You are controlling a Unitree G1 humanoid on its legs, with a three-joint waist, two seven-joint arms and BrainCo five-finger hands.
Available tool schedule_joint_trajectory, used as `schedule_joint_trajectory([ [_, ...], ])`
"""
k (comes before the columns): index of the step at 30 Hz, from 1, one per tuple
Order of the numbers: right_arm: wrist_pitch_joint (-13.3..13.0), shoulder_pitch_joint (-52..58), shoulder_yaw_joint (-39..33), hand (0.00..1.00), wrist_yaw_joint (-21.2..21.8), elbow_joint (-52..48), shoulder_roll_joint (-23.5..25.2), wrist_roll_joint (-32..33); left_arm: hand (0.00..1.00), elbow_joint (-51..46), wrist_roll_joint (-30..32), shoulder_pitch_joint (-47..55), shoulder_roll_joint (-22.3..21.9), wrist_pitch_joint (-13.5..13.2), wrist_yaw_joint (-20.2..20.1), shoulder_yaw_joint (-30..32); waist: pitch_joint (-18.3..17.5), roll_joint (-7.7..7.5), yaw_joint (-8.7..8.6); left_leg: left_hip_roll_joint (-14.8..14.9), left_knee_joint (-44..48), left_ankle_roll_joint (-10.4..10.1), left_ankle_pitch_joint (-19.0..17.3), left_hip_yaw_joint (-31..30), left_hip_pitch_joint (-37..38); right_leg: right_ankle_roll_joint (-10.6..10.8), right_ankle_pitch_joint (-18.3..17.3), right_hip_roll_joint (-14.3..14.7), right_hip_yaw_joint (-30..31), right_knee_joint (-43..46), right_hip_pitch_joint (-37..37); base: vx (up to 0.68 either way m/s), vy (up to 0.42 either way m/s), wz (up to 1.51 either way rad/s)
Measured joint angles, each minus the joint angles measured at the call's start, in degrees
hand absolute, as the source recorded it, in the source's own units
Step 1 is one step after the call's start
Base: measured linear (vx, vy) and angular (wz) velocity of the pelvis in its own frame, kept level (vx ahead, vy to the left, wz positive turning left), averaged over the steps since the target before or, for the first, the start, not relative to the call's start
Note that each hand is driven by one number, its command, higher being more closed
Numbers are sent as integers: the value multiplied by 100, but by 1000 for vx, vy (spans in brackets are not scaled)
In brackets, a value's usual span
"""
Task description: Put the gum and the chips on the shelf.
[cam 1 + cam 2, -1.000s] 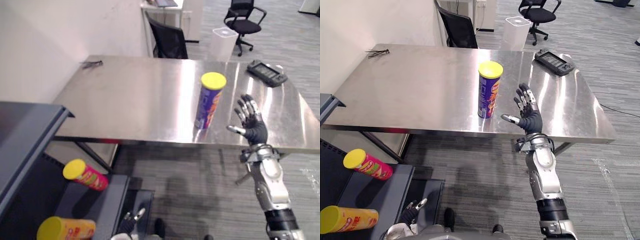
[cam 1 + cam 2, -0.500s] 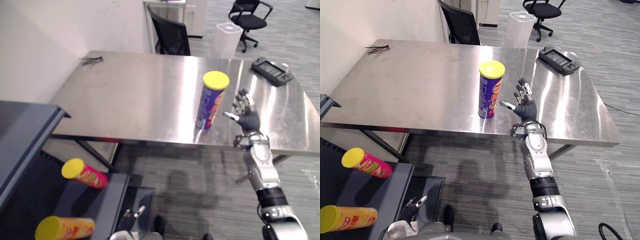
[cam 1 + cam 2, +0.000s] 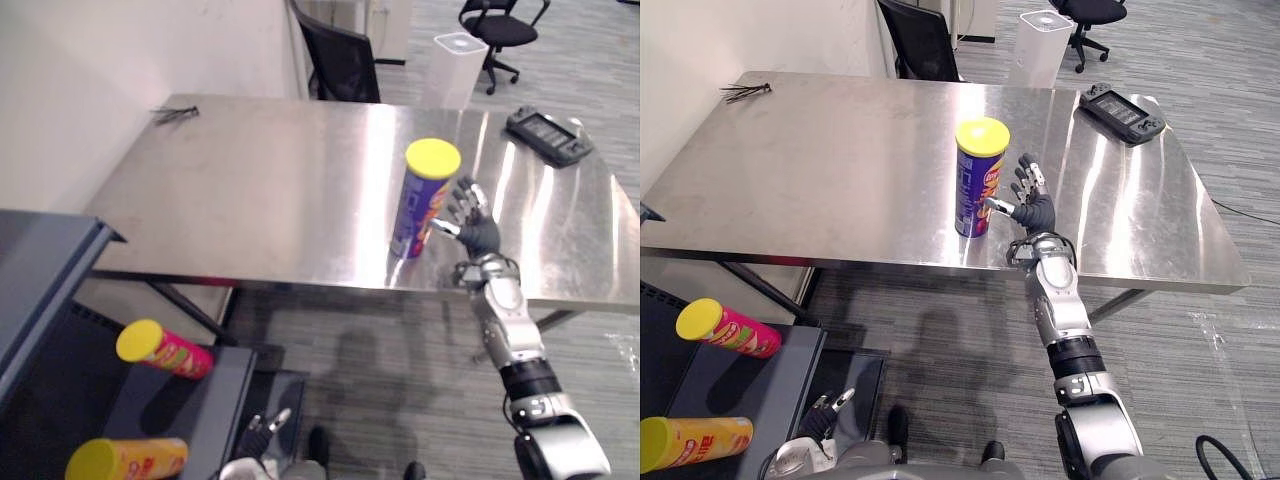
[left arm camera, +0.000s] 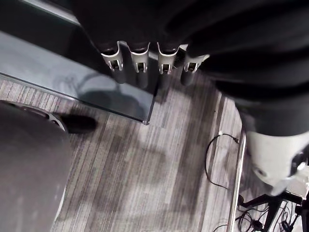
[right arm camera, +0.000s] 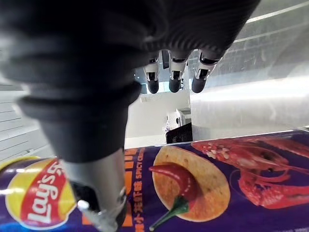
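Your right hand (image 3: 1033, 208) is raised at the front edge of the steel bench (image 3: 250, 190), fingers (image 5: 174, 79) spread wide and straight, holding nothing. Its thumb reaches to the side of the purple chips can (image 3: 977, 190), which stands upright with its yellow lid on, near the bench's front edge; you cannot tell whether the thumb touches. Your left hand (image 3: 825, 415) hangs low beside the dark shelf (image 3: 185, 400), fingers relaxed and empty. On that shelf a red chips can (image 3: 165, 350) and a yellow chips can (image 3: 125, 460) stand upright. A black handheld console (image 3: 545, 135) sits at the bench's far right.
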Motion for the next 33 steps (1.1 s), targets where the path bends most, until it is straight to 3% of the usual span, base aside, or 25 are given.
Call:
schedule_joint_trajectory([
  [15, 109, -345, 298, 0, 9, 216, 130, -8, 0, 0, -1, -33, -2, 44, 2, 8, 78, 21, 7, 5, -2, -30, -37, 6, 22, 0, -2, -7, 4, -3, 22, -2, 0, 0],
  [22, 123, -438, 520, 0, 72, 207, 227, -203, 0, -59, 0, -82, -11, 51, 3, 15, 162, 1, 103, -1, -1, 5, -13, 12, 22, 1, -1, -13, 3, -9, 22, 0, 0, 0],
  [23, 124, -439, 547, 100, 86, 200, 229, -207, 0, -63, 0, -87, -16, 50, 4, 14, 162, 1, 124, -1, -1, 5, -13, 9, 22, 2, -1, -12, -1, -9, 22, 0, 0, 0],
  [33, 157, -445, 740, 100, 98, 161, 281, -274, 0, -60, 0, -87, -23, 51, 6, 14, 162, 1, 123, 11, -2, 4, -13, 4, 43, 3, 0, -4, -3, 7, 35, 0, 0, 0],
])
